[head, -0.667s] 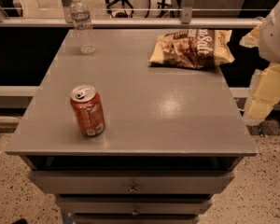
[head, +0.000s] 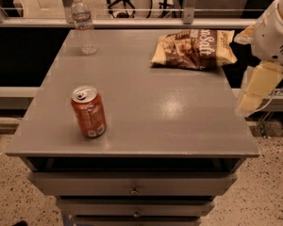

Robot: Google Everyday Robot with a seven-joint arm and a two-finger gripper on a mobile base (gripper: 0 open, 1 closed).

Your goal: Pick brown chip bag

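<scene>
Water bottle (head: 83,26) and orange can (head: 88,111) sit far left of my gripper (head: 253,92), harmless. The brown chip bag (head: 193,48) lies nearer, ahead-left. If I come in low, I might shove it off the surface's (head: 146,126) back edge. The gripper hangs beside the right edge, fully open.

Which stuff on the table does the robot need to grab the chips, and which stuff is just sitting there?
For the job:
- brown chip bag, lying flat at the far right of the table
- pincer, beside the table's right edge, not touching the bag

Just lying about:
- orange soda can, upright, front left
- water bottle, upright, far left corner
</scene>
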